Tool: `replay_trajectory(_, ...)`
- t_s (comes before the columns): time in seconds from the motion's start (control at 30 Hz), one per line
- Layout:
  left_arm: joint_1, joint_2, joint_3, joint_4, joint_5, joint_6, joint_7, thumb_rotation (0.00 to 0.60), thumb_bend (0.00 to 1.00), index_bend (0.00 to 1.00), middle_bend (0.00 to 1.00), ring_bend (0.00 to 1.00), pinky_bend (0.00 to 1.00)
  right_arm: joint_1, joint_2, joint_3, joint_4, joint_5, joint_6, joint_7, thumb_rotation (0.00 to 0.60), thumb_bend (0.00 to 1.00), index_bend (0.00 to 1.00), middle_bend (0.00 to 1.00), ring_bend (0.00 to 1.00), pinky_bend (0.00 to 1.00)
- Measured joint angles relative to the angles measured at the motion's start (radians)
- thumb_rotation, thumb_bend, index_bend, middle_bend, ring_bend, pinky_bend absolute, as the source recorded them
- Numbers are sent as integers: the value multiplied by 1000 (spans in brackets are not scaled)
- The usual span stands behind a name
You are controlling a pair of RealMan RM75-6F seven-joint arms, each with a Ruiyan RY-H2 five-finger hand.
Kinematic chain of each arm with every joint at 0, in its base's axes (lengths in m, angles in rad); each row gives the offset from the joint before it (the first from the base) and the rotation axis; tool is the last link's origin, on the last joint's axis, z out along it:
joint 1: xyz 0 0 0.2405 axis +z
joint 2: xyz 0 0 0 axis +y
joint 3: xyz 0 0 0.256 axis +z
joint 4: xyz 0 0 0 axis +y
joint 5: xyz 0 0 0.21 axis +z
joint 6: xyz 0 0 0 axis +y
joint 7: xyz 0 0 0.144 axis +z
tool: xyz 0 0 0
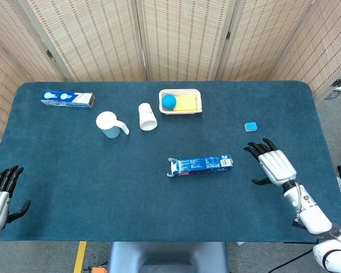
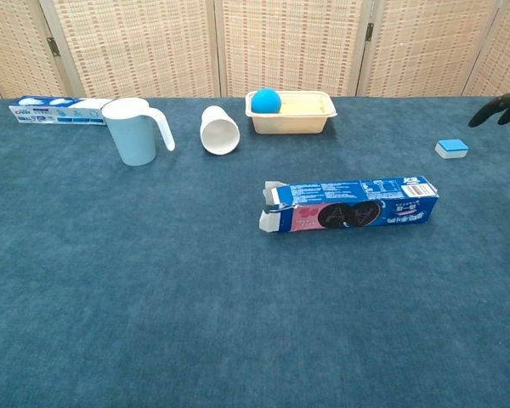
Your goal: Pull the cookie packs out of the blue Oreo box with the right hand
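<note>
The blue Oreo box lies flat on its long side near the table's middle, its open flap end facing the left of the view. No cookie pack shows outside it. My right hand hovers open to the right of the box, fingers spread, a short gap away; its dark fingertips just enter the chest view at the right edge. My left hand stays open at the table's near left corner, holding nothing.
A light blue pitcher, a white cup on its side, a cream tray with a blue ball, a toothpaste box and a small blue block sit on the dark blue tabletop.
</note>
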Motion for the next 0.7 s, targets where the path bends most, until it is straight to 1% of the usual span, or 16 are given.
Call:
replay_trajectory(0.17,-2,5,2,-2,1,-7,-10,600,361,81,78,89,202,56,-55,20,45,71,-60,-42,600,128,254,187,180,63)
replay_trajectory(0.33,-3,8,4,-1,5,-8,-17,600,361,85,78,90,200,93,-105,30,83,121,-91,-104,600,127,254,187,179,63)
replay_trajectory(0.47,-2,9,5,-4,9,-6,-16,600,361,88,78,90,200,121,-153,34,118,147,-113,-125,600,127,260,187,182,63)
replay_trajectory(0.57,-2,11,6,-3,13,-5,-28,600,361,70,78,87,199,143,-185,32,149,164,-136,-141,600,127,269,187,184,63)
replay_trajectory(0.7,-1,10,9,6,28,4,-40,600,361,53,77,82,195,163,-222,29,187,187,-152,-160,600,127,302,187,190,63)
